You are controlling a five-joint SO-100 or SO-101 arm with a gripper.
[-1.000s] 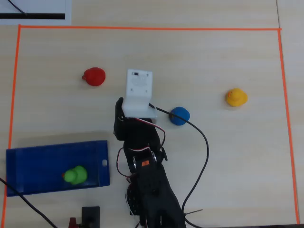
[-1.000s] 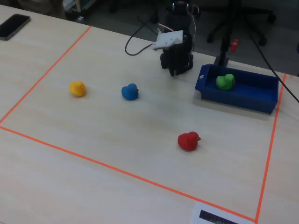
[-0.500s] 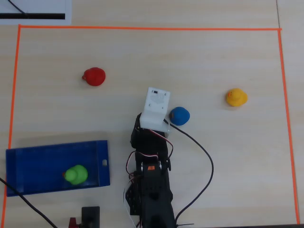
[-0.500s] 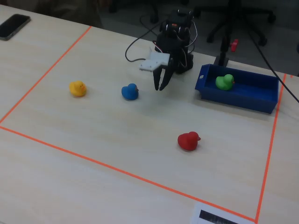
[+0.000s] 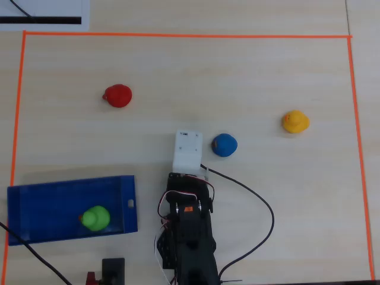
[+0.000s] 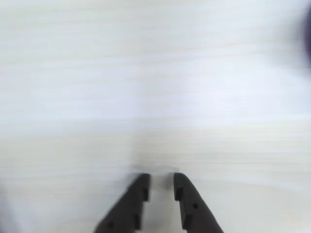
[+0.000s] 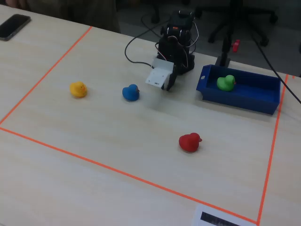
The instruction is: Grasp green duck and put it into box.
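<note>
Green duck sits inside the box; gripper empty.

Wrist view: jaws nearly together, only a thin gap between the tips, nothing held or touched, blurred bare table beyond them. Overhead view, taking the arm as landmark: the arm is folded at the bottom edge, its white wrist block pointing up-frame. Box lies just left of the arm, the duck at its lower right part, near the end with the small white hole. Blue duck just right of the wrist block, apart from it. Red duck further up and left. Yellow duck well right. Orange tape frames the area.
</note>
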